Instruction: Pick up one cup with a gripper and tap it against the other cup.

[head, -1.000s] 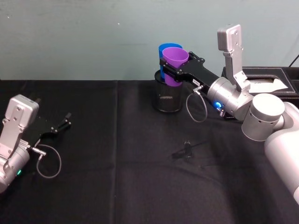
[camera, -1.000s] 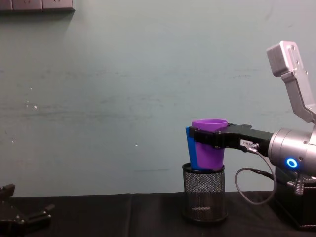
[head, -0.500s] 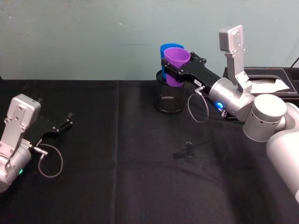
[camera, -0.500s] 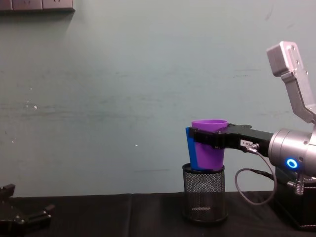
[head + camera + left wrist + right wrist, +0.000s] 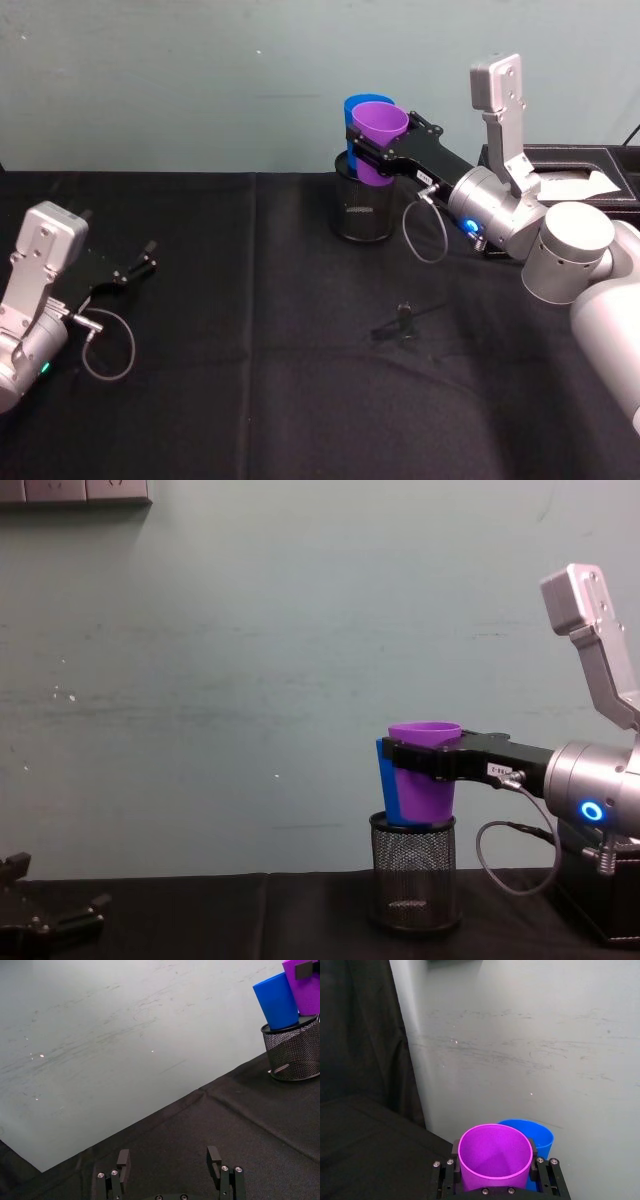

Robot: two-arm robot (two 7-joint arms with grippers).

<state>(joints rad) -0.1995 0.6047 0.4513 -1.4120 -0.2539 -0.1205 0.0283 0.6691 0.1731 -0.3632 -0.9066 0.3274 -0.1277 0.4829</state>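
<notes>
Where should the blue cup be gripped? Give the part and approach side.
Probably its upper wall, below the rim, from the robot's left. The blue cup has its base on top of the mesh holder, and the purple cup, clamped in the right gripper, crowds its right side. The left gripper sits open on that side.

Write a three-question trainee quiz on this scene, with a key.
1. Multiple choice: the blue cup stands on A) the black mesh holder, B) a white bowl, C) a cardboard box.
2. Fill in: the purple cup is clamped by the ___ gripper.
3. True or false: the fingers of the left gripper are shut.
Key: 1 A. 2 right gripper. 3 False: they are open.
</notes>
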